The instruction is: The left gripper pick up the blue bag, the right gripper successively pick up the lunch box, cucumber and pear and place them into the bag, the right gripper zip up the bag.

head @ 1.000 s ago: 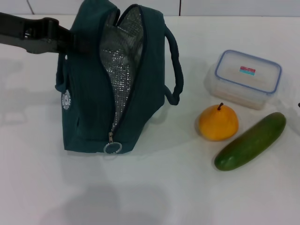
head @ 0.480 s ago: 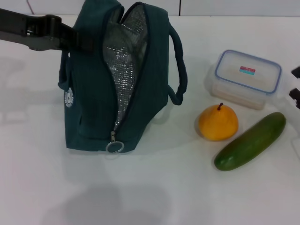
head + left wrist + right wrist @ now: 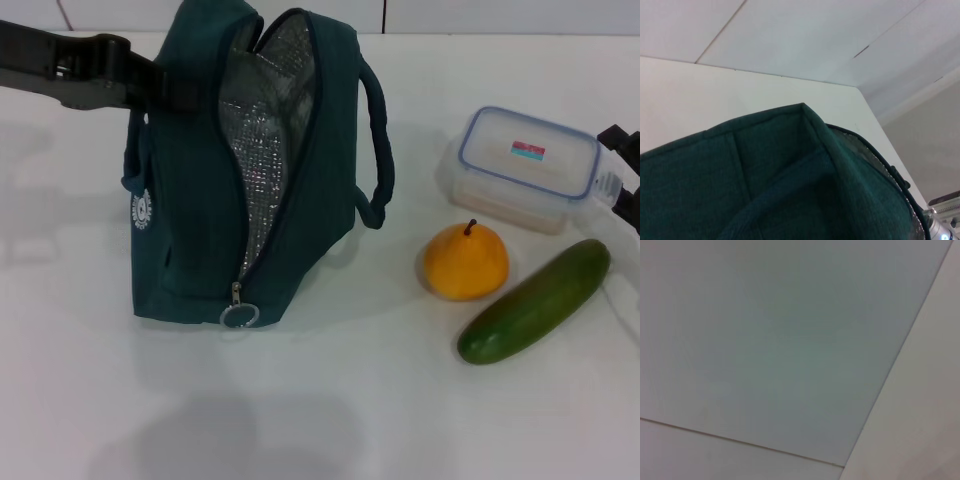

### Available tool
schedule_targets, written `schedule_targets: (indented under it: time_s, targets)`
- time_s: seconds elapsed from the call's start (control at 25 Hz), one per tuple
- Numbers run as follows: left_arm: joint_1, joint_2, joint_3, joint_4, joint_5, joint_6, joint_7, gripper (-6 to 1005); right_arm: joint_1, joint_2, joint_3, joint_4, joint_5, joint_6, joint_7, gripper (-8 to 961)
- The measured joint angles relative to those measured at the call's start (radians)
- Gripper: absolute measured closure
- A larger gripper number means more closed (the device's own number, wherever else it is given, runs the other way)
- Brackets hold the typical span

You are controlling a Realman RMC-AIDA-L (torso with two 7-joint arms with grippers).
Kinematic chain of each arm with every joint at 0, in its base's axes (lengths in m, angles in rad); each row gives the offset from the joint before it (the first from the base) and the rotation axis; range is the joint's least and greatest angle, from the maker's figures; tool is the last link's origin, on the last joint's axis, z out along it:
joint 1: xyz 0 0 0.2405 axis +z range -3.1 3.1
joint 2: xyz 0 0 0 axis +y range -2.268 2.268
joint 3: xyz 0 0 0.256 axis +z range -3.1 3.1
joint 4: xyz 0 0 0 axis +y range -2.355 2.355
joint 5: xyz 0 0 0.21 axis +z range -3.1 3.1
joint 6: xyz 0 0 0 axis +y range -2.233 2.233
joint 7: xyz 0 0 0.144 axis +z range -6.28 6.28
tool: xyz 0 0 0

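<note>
**A:** The blue bag [image 3: 245, 170] is seen standing upright on the white table [image 3: 330, 420], left of centre in the head view, its mouth unzipped and the silver foil lining [image 3: 265, 150] exposed. How is it being held?

**B:** The left gripper [image 3: 165, 90] is pressed against the bag's upper left side, where its black link [image 3: 70, 68] reaches in from the left edge. The fingertips are closed on the fabric. In the left wrist view teal fabric of the bag [image 3: 770, 175] is shown close up before the white table and pale wall, with a strip of the foil edge beside it.

**A:** And the zipper?

**B:** The ring pull [image 3: 240, 314] is found low on the bag's front, at the bottom end of the opening. The round white logo [image 3: 141, 209] is visible on the left face.

**A:** The food items?

**B:** All three are laid on the table to the right of the bag. The lunch box [image 3: 525, 165] is set farthest back, the pear [image 3: 465, 262] in front of it, and the cucumber [image 3: 535, 300] is placed diagonally just beside the pear on its right.

**A:** The right gripper?

**B:** The right gripper [image 3: 622, 170] is glimpsed at the right edge, just beside the lunch box's right end. It is cropped, but its fingers are spread wide open. Only pale wall is shown in the right wrist view.
</note>
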Motion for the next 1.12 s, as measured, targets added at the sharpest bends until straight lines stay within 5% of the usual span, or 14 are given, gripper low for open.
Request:
schedule_targets:
  time_s: [1.12]
  targets:
    - [0.001, -0.002, 0.0, -0.004, 0.002, 0.0, 0.037, 955, 0.04, 0.0, -0.005, -0.004, -0.008, 0.026, -0.014, 129]
